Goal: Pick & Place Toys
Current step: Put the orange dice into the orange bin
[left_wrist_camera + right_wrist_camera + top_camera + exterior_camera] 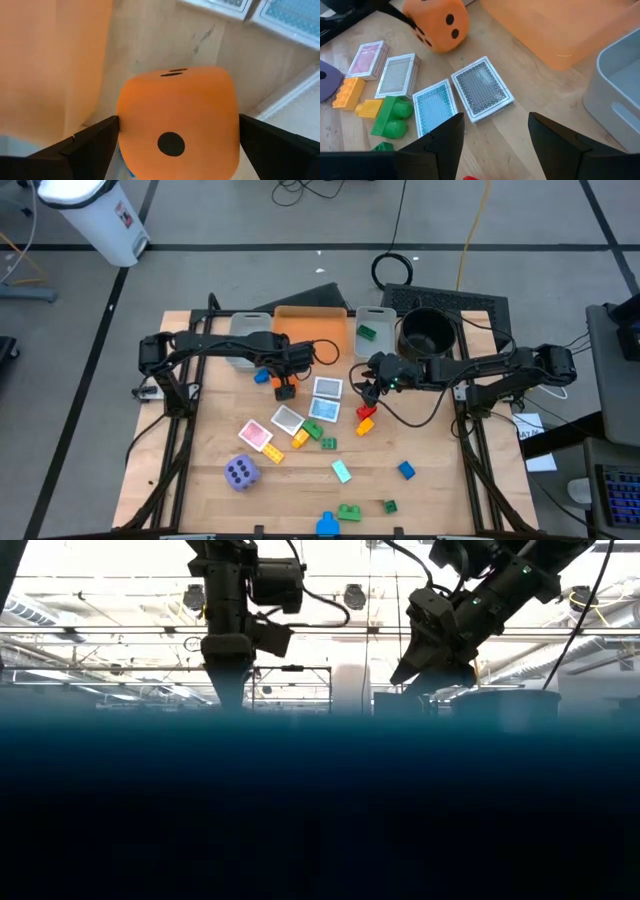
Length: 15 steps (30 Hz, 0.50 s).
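Note:
An orange foam dice [177, 120] with dark pips sits between the fingers of my left gripper [284, 387], just in front of the orange bin [310, 330]. My right gripper [492, 120] hangs open above the table's middle, slanting down, with nothing between its fingertips. Below it lie picture cards [481, 89] [434, 106] and green [392, 117] and yellow [350, 92] bricks. A purple dice [241, 472] rests on the table at the near left. The low view shows only the two arms from below, its lower half dark. My left gripper is wide open around the orange dice, one finger at each of two opposite sides [122, 125], and does not grip it. The fingers come from above, pointing down. The one-pip face is up. I cannot tell whether the dice is clear of the table.
A grey bin [250, 330], a small grey bin [370, 332] holding a green brick, and a black bowl [427, 330] line the far edge. A blue brick [262, 377] lies beside the orange dice. More bricks [349, 511] [406, 470] lie scattered toward the near edge.

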### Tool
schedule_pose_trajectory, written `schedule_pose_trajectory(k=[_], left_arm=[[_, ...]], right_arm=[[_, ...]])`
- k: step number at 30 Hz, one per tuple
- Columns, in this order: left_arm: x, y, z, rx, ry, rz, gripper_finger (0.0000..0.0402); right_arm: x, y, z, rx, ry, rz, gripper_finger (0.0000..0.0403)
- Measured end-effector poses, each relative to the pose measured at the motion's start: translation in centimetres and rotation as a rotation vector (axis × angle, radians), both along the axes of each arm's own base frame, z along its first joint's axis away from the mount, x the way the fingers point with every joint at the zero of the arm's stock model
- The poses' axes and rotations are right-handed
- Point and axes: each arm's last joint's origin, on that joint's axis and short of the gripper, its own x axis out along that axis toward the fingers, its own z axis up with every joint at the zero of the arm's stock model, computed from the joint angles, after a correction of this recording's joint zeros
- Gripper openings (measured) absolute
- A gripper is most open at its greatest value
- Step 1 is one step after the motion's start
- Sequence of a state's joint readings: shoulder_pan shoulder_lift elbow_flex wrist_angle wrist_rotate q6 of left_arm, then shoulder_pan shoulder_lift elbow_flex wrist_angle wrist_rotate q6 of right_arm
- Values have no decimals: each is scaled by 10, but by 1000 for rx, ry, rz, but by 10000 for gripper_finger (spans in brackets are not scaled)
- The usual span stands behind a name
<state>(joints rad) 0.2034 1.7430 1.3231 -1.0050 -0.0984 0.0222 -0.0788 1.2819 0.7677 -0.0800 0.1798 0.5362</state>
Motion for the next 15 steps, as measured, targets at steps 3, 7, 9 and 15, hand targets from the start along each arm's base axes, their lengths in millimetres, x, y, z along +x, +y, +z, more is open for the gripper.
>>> schedule_pose_trajectory(k=[3,7,9,15], left_arm=[[-2,-1,2,-24,-2,3,397],[-5,2,2,-82,9,12,397],[-5,4,2,-94,7,15,397],[-6,11,3,-95,-3,34,397]], right_arm=[[0,0,0,-2,0,0,210],[0,0,0,-2,0,0,210],[0,0,0,-2,0,-1,210],[0,0,0,0,0,-2,210]])
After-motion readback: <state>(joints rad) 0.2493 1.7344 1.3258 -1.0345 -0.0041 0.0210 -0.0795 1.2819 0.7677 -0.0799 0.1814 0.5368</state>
